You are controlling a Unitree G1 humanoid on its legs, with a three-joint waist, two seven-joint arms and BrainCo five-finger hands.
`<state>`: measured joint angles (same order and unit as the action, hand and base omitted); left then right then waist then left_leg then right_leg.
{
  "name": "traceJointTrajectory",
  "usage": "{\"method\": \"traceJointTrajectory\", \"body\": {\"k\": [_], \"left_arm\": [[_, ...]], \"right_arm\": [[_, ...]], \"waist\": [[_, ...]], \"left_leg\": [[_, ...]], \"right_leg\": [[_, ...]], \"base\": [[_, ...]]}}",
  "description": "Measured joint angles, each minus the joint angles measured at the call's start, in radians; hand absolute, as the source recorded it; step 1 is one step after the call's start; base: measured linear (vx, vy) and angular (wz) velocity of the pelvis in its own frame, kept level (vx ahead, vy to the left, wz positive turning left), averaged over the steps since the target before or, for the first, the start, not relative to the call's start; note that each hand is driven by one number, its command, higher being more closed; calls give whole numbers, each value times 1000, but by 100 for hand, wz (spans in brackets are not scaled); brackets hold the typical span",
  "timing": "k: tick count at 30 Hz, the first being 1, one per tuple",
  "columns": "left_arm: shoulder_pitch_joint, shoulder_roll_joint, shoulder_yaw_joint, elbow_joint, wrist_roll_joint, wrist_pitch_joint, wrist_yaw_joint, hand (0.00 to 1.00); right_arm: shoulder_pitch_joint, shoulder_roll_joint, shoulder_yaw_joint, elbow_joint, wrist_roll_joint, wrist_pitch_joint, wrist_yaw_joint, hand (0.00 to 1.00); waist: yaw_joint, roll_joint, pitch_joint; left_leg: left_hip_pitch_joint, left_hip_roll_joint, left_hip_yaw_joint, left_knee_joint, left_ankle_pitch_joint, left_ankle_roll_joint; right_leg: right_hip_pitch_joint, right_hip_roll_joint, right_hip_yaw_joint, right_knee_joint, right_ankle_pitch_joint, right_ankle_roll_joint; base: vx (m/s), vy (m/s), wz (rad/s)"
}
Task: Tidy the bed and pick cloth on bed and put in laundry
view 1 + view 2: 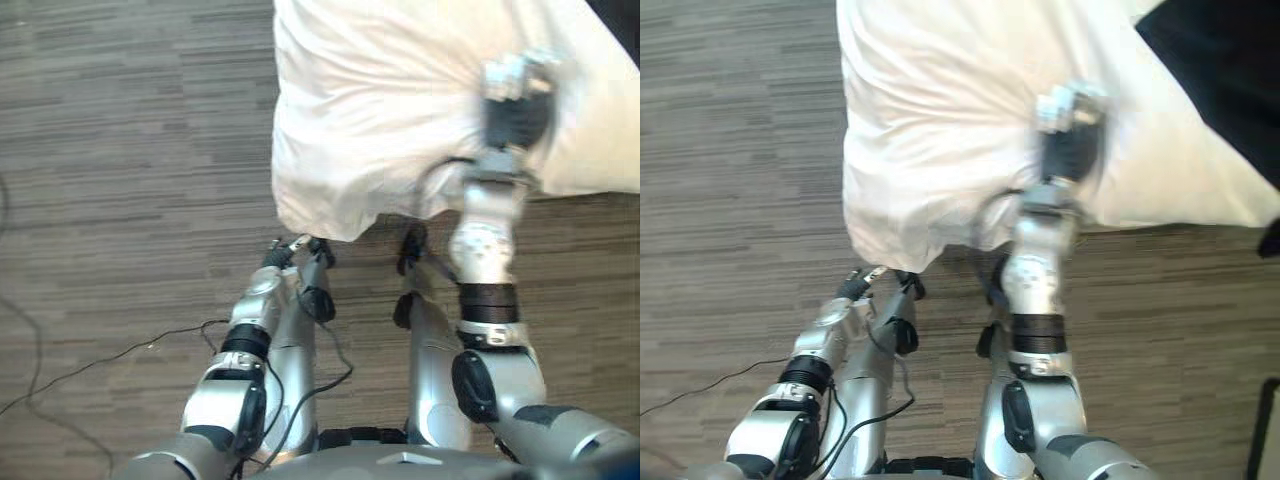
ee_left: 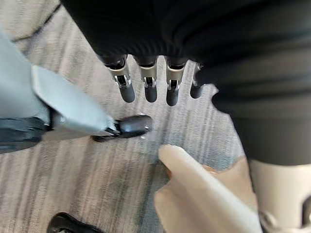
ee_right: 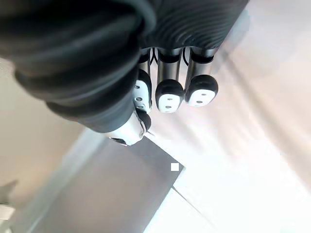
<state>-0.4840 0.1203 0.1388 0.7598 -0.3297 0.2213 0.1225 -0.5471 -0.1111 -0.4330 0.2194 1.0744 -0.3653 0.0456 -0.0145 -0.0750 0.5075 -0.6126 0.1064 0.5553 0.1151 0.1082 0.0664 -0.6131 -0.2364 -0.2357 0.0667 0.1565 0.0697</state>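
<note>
Hanging in rumpled folds, white bedding overhangs streaked floor.

Grey-brown striped plank floor covers the left and bottom of the frame, with a dark narrow object at the lower right edge, too cropped to identify.

Silver-grey left arm and right arm, dark-covered hands

Below the white crumpled bed cover, each arm is showing rounded silver shells and a black ribbed band. The left hand is showing silver fingers with dark tips under a dark ribbed cover; the right hand is wearing the same cover.
</note>
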Motion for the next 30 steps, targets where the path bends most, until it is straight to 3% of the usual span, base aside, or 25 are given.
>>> {"method": "traceJointTrajectory", "body": {"k": [3,6,9,13,14,19,23,27,30], "left_arm": [[6,16,2,22,6,-11,-43,0],[26,22,23,65,31,-34,-88,0],[38,18,21,91,46,-50,-124,0],[78,6,24,125,47,-67,-149,0],[94,4,25,132,47,-73,-152,0],[198,-15,66,172,80,-84,-159,0],[276,-47,71,175,117,-85,-154,0],[397,-93,81,181,126,-117,-115,0],[438,-113,89,221,131,-149,-114,0]], "right_arm": [[108,-78,-119,178,57,2,28,100],[210,-77,-161,261,123,15,94,100],[309,-85,-190,262,122,23,151,100],[376,-101,-204,277,71,26,170,100],[389,-101,-217,284,46,34,170,0],[485,-88,-247,365,-230,109,198,0],[594,-6,-210,441,-453,120,219,0],[697,99,-43,575,-816,90,126,0],[729,135,15,648,-983,82,44,0]], "waist": [[-14,-5,-3],[-28,-5,-3],[-29,0,-16],[-29,3,-82],[-27,4,-101],[-16,5,-187],[6,4,-266],[6,16,-361],[4,32,-396]], "left_leg": [[8,15,26,13,-6,-8],[54,40,62,20,-21,-23],[117,69,90,35,-41,-30],[171,91,98,31,-44,-46],[185,95,98,30,-45,-48],[312,96,97,3,-66,-77],[411,76,99,-56,-67,-92],[565,34,92,-162,-54,-122],[635,13,80,-209,-50,-123]], "right_leg": [[7,2,2,-19,-5,-7],[51,16,3,-54,-5,-8],[103,31,3,-59,-6,-3],[142,51,3,-54,-3,2],[155,54,2,-49,-3,2],[276,60,-16,-51,-16,7],[360,55,-35,-49,-50,19],[472,43,-57,-33,-91,39],[524,39,-69,-18,-126,45]], "base": [[-17,-6,-26],[4,-42,-44],[-3,-64,-39],[39,-95,-15],[66,-66,3],[125,-43,4],[168,23,8],[176,35,8],[164,22,10]]}}
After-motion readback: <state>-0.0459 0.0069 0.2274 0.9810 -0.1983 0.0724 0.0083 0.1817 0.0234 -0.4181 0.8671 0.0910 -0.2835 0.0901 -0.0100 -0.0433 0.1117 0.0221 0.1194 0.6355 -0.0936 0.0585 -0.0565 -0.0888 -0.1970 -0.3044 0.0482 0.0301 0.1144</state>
